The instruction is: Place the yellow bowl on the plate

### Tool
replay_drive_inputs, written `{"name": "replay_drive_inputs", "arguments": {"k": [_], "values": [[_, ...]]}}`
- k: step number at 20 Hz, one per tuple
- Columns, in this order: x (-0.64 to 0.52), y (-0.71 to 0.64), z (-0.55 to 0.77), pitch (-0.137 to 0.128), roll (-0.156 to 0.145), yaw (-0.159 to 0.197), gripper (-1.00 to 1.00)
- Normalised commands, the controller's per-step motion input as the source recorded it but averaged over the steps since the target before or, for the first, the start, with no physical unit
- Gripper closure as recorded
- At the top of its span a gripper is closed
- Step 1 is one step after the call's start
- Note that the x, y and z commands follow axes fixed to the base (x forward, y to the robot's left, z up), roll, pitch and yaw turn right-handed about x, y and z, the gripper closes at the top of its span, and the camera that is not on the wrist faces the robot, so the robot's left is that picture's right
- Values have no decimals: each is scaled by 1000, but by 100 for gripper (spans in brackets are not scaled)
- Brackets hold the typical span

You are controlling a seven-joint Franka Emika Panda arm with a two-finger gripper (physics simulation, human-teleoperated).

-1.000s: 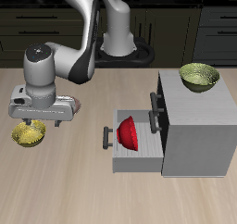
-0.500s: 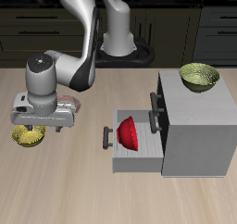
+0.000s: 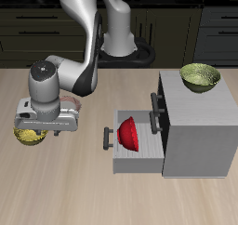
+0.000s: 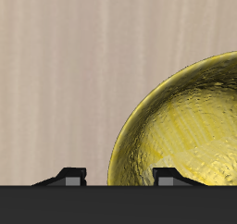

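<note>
We hover low over the yellow bowl (image 3: 31, 135), at nine o'clock on the table; our gripper (image 4: 118, 177), jaws apart, straddles its rim, bowl centre offset sideways.

Surface (image 3: 84, 187): pale wood grain, evenly lit. Grey cabinet (image 3: 197, 126) on surface, one drawer (image 3: 130, 154) pulled open. Dark cabinetry (image 3: 37, 29) with handles along back wall.
</note>
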Motion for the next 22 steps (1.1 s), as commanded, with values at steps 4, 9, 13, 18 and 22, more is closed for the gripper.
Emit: {"name": "replay_drive_inputs", "arguments": {"k": [4, 9, 13, 18, 22], "values": [[-6, 63, 81, -12, 16, 9, 100], [-39, -21, 157, 1, -2, -44, 100], [-89, 75, 248, 2, -22, 44, 100], [-196, 40, 345, 6, -4, -5, 100], [-289, 144, 360, -17, 11, -12, 100]]}}
